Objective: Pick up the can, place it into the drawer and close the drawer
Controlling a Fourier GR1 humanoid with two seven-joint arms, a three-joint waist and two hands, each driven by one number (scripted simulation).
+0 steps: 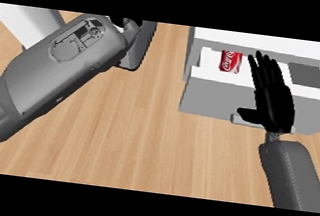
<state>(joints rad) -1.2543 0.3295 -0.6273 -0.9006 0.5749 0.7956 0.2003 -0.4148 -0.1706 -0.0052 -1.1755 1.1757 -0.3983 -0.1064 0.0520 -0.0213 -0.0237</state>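
right hand [272, 96] flat-fingered, holding nothing, over open drawer [256, 104] front; can [230, 61] lies inside; an off-centre push may skew drawer.

I'm looking steeply down on a light wood counter [151, 144] with the grain running up and down my view. At the top left sits a pale grey-white block [24, 25], cut off by the frame edge. Just left of the upper middle, the end of my left arm is held above the wood. Light is even and soft, with only faint shadows on the boards. I see no walls or windows.
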